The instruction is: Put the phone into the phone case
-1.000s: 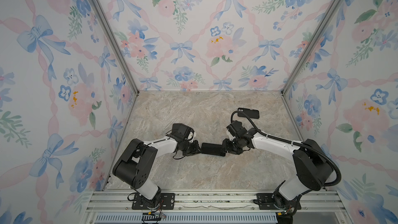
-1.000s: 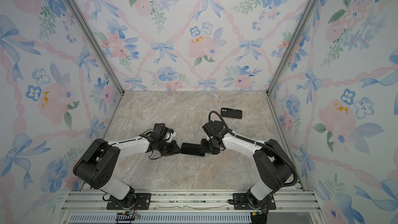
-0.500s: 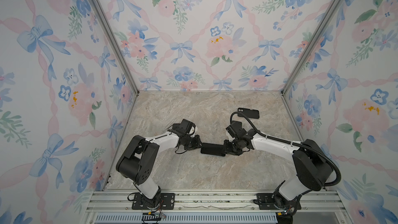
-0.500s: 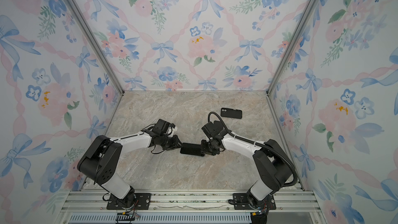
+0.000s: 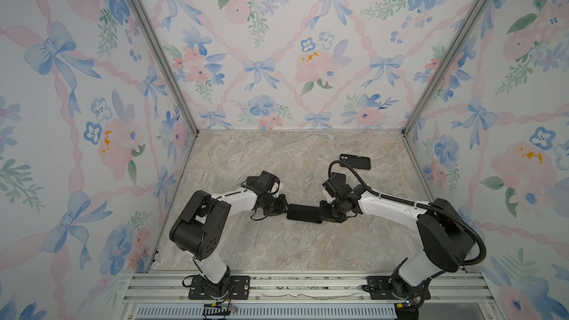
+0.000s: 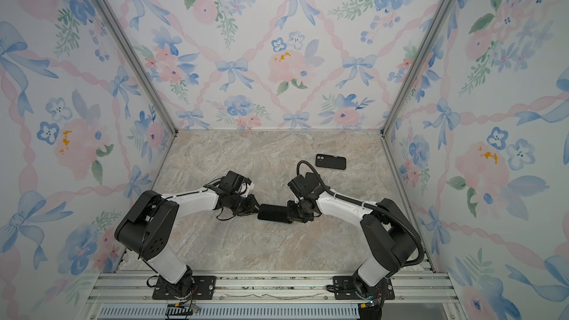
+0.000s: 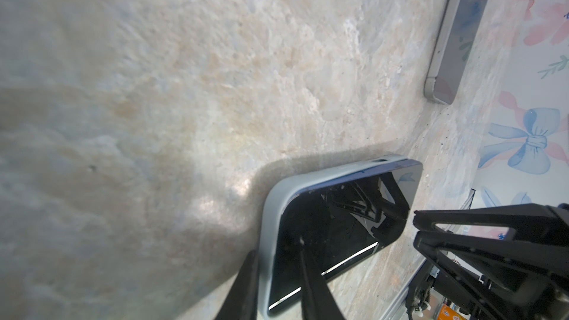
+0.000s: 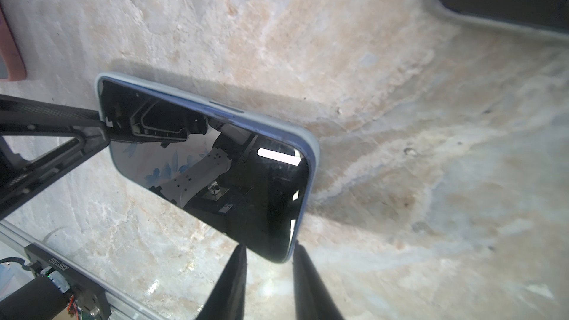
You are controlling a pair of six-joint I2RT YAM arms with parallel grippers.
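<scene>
The phone [image 5: 304, 213] is lying screen-up on the tabletop [image 5: 277, 247], sitting in its pale phone case [image 8: 312, 155]. The left gripper [image 5: 282, 207] and right gripper [image 5: 322, 211] are straddling opposite ends, jaws slightly apart; clamping cannot be told. Slick, rigid glass is likely needing edge grips.

The left arm [image 5: 237, 200] reaches inward with its forearm low and near level. The left tool [image 5: 284, 209] points toward the right side. The right arm [image 5: 389, 206] mirrors this pose, and the right tool [image 5: 321, 213] points toward the left. The two tools face each other, tips apart. Each tool's fingers stand narrowly parted; clamping cannot be confirmed.
</scene>
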